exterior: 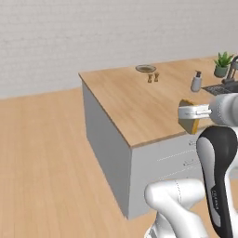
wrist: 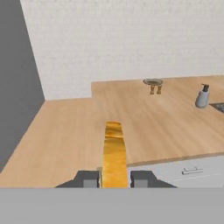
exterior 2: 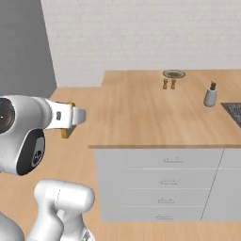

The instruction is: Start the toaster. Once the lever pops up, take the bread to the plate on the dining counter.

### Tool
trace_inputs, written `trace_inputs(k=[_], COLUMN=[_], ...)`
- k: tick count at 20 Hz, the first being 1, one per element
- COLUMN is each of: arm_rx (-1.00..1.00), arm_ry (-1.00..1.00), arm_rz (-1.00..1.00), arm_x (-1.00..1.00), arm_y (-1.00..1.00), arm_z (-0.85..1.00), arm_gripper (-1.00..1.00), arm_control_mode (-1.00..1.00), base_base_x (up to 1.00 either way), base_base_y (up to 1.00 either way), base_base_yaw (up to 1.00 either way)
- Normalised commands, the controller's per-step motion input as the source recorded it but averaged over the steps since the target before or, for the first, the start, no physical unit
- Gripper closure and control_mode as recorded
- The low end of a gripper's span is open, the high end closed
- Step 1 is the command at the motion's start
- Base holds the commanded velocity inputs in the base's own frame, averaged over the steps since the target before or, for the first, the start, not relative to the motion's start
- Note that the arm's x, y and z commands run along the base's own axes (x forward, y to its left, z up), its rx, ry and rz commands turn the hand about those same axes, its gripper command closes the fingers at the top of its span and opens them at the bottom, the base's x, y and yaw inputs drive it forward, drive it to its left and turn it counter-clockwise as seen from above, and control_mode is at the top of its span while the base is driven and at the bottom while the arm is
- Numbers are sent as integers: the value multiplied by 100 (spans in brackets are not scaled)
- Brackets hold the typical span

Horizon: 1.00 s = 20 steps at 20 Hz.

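Bread (wrist: pixel 114 153) sits nearest the hand camera, a thick slice seen edge-on, bright golden yellow, pinched upright between the jaws of the gripper (wrist: pixel 114 178), which stand narrow and closed on it. Judging by this, the toaster part is done and the carrying step is in hand: the slice hangs in the air just short of the near edge of the bench (exterior: pixel 135 102), the light-wood dining counter. Its goal, the plate (exterior 2: pixel 173 74), lies well away at the far edge of the bench, with two small brown shakers (exterior 2: pixel 169 84) just in front of it and a soap dispenser (exterior 2: pixel 210 95) off towards the sink side. Next, the slice probably needs carrying around the left end of the bench, towards the plate's side, then lowering flat onto the plate before the jaws let go.
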Motion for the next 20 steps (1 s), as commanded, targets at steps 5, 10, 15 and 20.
trace_inputs(k=[5,10,15,20], arm_rx=[0,0,0,0], arm_ry=[0,0,0,0], arm_rz=[0,0,0,0], arm_x=[0,0,0,0], arm_y=[0,0,0,0], arm_z=[0,0,0,0], arm_gripper=[100,100,100,100], arm_control_mode=[100,100,100,100], base_base_x=[68,100,100,100], base_base_y=[100,100,100,100], base_base_yaw=[0,-1,-7,-28])
